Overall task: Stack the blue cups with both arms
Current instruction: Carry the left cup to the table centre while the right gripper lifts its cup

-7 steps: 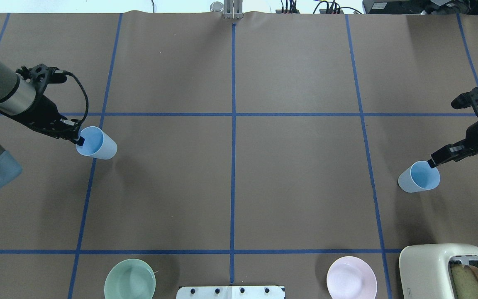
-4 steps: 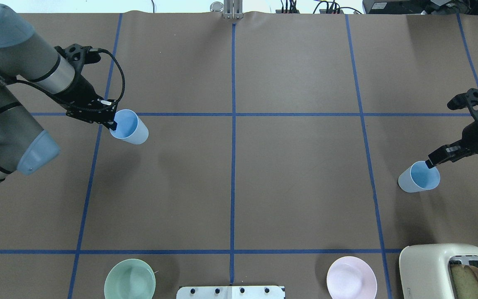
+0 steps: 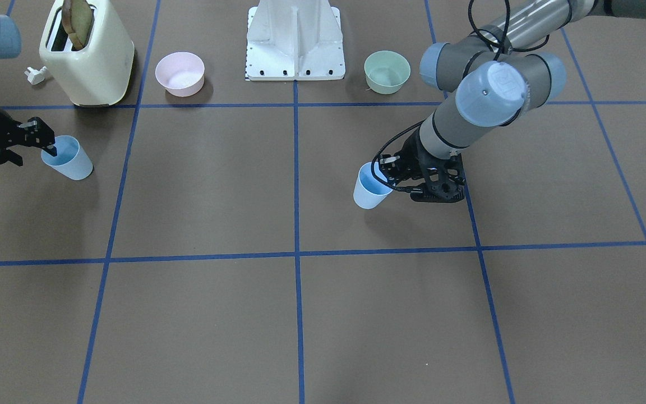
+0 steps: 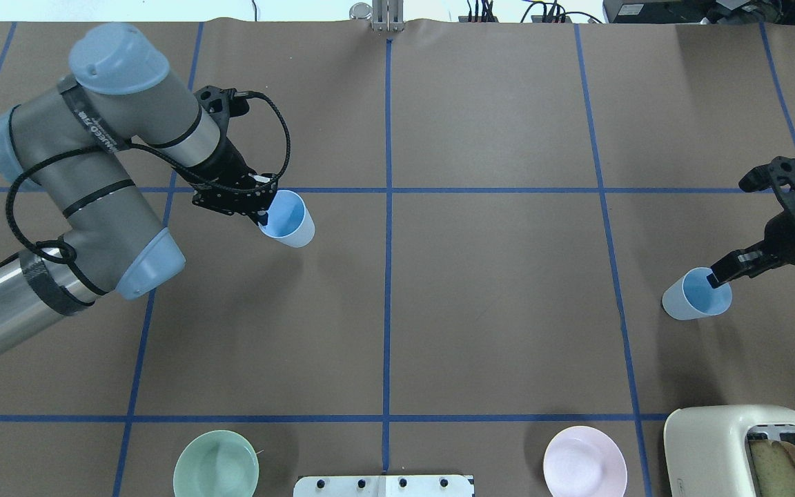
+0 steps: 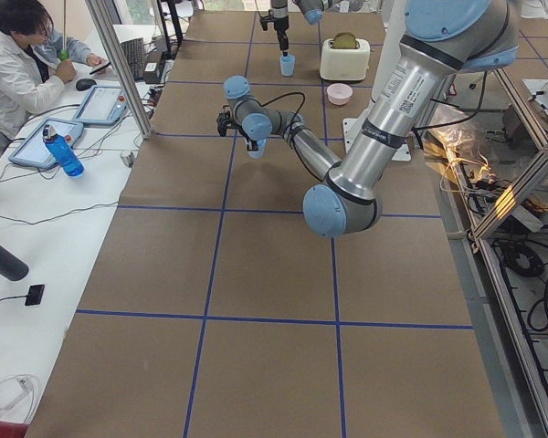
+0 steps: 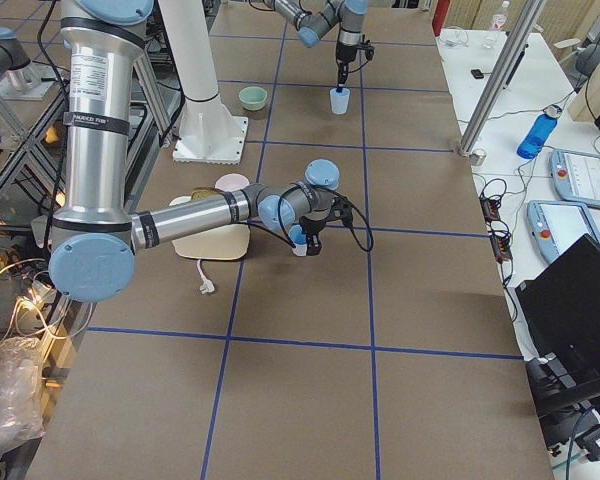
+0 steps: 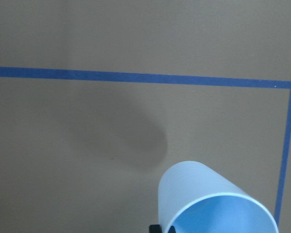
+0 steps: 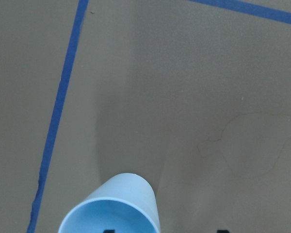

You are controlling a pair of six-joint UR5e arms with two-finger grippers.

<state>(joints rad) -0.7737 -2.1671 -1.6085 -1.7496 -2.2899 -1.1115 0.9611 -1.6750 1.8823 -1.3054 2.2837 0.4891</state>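
Observation:
My left gripper [image 4: 263,219] is shut on the rim of a light-blue cup [image 4: 290,221], one finger inside it, and holds it tilted above the table, left of the centre line. That cup also shows in the front view [image 3: 369,193] and in the left wrist view [image 7: 203,199]. My right gripper [image 4: 713,278] is open at the rim of the second blue cup [image 4: 694,298] near the table's right edge. This cup also shows in the front view [image 3: 70,160] and in the right wrist view [image 8: 116,206]. It rests on the table.
A cream toaster [image 4: 729,445] with bread stands at the near right corner. A pink bowl [image 4: 584,461] and a pale green bowl [image 4: 216,464] flank the white fixed base [image 4: 384,485] at the near edge. Blue tape lines cross the brown table.
My left arm has carried its cup from the table's left edge rightward toward the centre line. My right gripper and its cup have barely moved.

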